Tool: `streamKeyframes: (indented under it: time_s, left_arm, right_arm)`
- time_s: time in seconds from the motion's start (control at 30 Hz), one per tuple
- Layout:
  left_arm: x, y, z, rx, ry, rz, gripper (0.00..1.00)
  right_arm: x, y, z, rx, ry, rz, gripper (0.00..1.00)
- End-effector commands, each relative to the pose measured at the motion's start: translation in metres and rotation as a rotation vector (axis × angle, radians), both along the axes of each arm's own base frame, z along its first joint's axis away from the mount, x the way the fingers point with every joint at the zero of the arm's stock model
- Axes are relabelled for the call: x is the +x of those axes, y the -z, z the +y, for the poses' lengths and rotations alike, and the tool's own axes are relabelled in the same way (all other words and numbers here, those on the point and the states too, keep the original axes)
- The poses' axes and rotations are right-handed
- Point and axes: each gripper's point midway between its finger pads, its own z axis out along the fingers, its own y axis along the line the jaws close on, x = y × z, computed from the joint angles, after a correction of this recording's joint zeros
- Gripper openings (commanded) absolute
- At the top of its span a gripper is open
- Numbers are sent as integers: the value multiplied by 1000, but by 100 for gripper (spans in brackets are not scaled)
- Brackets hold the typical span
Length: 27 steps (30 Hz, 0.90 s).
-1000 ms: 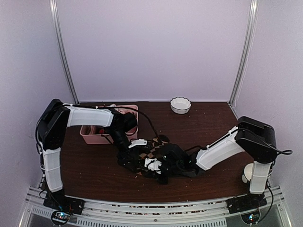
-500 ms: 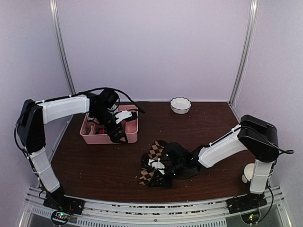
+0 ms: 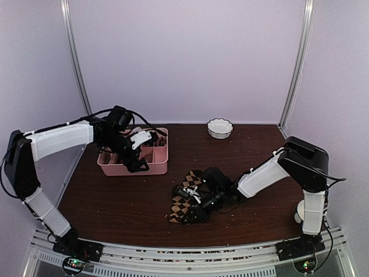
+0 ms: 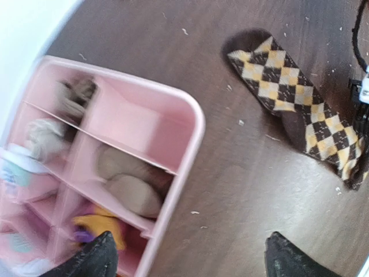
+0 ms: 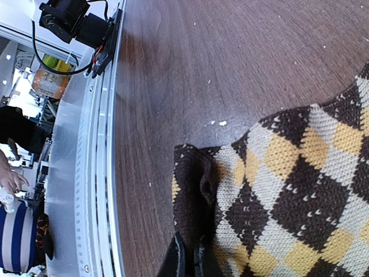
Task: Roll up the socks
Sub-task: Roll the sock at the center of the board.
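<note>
While L gripper [image 4: 193, 257] gapes over tray [image 4: 193, 118], R gripper [image 5: 189, 261] pinches argyle sock [image 5: 277, 190]

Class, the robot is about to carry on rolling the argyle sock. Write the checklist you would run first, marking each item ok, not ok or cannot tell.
1. Right gripper shut on the argyle sock edge: ok.
2. Left gripper open and empty: ok.
3. Left gripper near the sock: not ok, it hangs over the pink tray rim.
4. Sock rolled up: not ok, mostly flat.
5. Beige fabric in a tray compartment is the other sock: cannot tell.
</note>
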Motion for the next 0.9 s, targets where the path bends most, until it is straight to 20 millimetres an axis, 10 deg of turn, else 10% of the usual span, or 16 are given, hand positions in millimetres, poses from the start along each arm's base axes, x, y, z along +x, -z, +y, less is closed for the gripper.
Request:
streamKeyframes:
  time_s: [0.0,0.43,0.87]
  left_arm:
    - [29,-41,2,-45,-33,-152,77]
    - [-157,43,-99,-25,656,127,61]
    - [-175,93,-125,11,731,197,39]
  right_arm:
    - [-12,79,-52,-326,94,127,0]
    - [12,97,-67,-380,243,277,0]
    - [12,103,-65,-335,241,334,0]
